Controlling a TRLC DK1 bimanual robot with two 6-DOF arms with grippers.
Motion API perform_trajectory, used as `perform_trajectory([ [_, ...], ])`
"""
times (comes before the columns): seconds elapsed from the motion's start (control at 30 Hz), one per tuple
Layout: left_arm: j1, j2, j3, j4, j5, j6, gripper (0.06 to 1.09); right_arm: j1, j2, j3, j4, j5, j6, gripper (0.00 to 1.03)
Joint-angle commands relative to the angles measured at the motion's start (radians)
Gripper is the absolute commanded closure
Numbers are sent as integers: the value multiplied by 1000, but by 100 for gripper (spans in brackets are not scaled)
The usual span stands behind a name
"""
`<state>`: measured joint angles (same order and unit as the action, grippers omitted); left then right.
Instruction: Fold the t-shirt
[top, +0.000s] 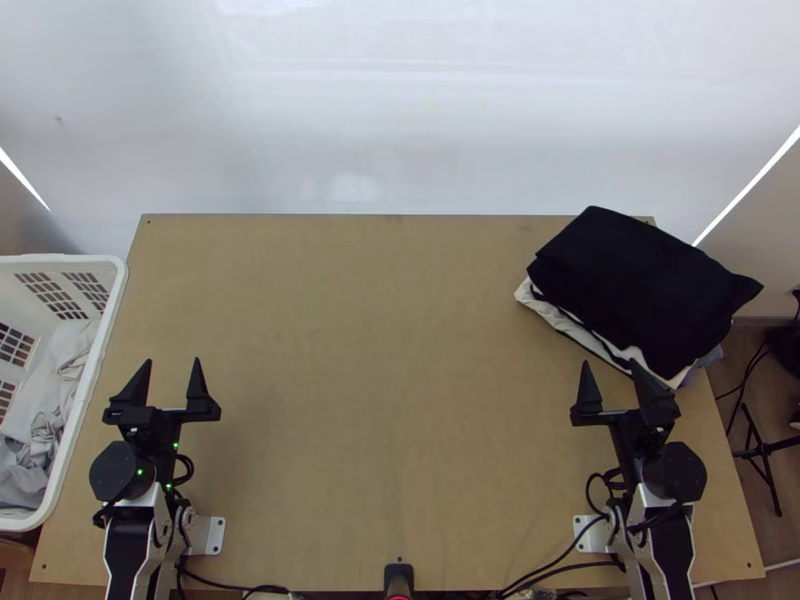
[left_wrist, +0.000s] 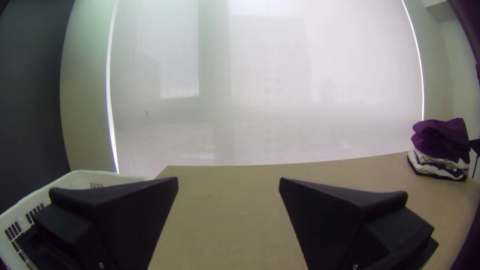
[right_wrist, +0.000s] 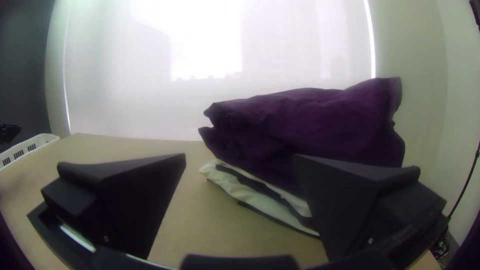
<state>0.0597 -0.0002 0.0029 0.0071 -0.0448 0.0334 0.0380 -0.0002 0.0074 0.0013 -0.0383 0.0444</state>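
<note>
White basket (top: 114, 300) with bunched pale clothes (top: 65, 390) stood along left edge of worktop (top: 390, 350). My left end effector (top: 173, 362) was open beside it. Broad stretch of worktop ran between there and my open right end effector (top: 611, 365). Folded dark cloth (top: 640, 280) lay on pale cloth (top: 555, 313) at far right, jutting past edge. Couldn't tell which piece was t-shirt.
</note>
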Motion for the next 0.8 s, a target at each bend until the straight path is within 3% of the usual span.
perform_trajectory([
  [0.0,0,0,0,-1,0,0,10,0,0,0,0,0,0,4],
  [0.77,37,-1,0,1,17,2,10,0,0,0,0,0,0,4],
])
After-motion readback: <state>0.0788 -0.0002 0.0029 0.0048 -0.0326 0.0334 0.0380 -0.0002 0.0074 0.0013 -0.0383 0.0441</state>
